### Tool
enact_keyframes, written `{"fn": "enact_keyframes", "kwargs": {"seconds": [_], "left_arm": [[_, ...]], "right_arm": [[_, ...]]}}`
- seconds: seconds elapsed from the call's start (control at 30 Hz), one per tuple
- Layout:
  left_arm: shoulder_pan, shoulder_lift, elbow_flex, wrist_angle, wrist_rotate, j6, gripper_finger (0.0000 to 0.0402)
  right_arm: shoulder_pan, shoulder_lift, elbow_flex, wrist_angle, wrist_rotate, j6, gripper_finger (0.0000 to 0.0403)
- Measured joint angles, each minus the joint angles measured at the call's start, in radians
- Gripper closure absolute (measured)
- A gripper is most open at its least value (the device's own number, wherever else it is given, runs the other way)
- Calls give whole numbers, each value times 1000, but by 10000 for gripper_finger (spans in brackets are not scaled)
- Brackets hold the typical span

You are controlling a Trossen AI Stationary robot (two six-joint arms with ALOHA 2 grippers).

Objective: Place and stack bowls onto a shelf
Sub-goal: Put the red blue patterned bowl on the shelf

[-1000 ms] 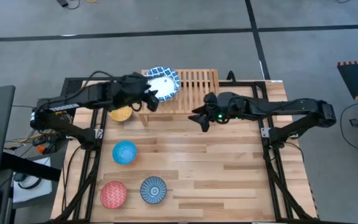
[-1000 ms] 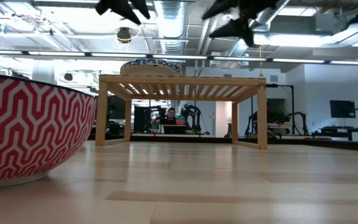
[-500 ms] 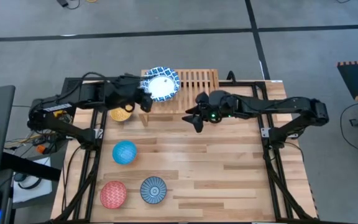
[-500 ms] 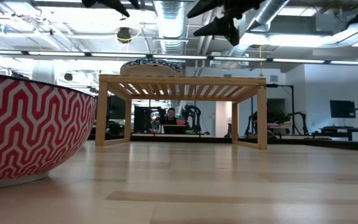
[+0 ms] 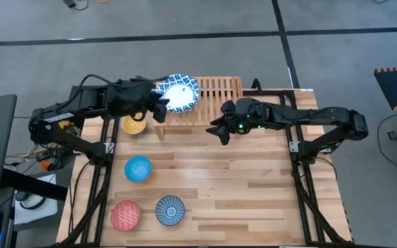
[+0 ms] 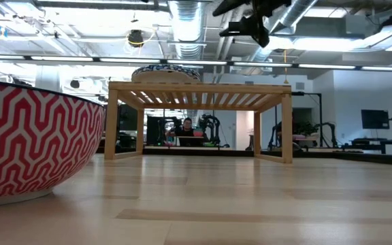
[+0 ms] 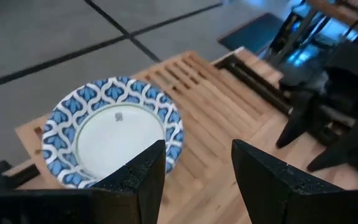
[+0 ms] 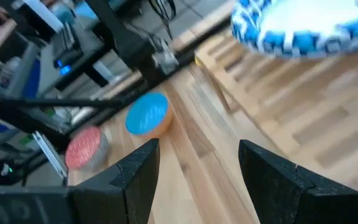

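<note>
Both arms have shifted since the earlier frame: the left gripper (image 5: 158,109) has drawn back from the white bowl with the blue patterned rim (image 5: 179,92) toward the counter's left side, and the right gripper (image 5: 219,129) has edged a little to the left in front of the shelf (image 5: 218,100). Neither holds anything. The left gripper's fingers (image 7: 143,175) stand apart with bare space between them, hovering just off the white bowl's left rim. The right gripper's fingers (image 8: 138,171) are spread wide, also empty, above the counter (image 5: 253,186) just before the shelf's front edge.

That white bowl sits on the left end of the shelf's slatted top, its rim hanging a little past the shelf's left end. From the low view it shows as a shallow dome (image 6: 166,71) on top of the rack (image 6: 199,88), which stands at the counter's far edge.

On the counter itself, the yellow bowl (image 5: 134,125) rests near the far left, beside the shelf's left leg and partly under the left arm. Closer in along the left side lies the light blue bowl (image 5: 138,168). At the near left corner the red bowl (image 5: 125,214) and the dark blue bowl (image 5: 170,210) sit side by side, not touching.
</note>
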Motion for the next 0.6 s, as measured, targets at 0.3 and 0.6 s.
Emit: {"fn": "enact_keyframes", "kwargs": {"seconds": [0.3,0.6], "left_arm": [[-156,14,-211,-106,43,-159,233],[-313,12,-407,-58,322,-291,233]], "right_arm": [[84,123,0,-229,-66,22,159],[141,291,-1,-143,-124,174,159]]}}
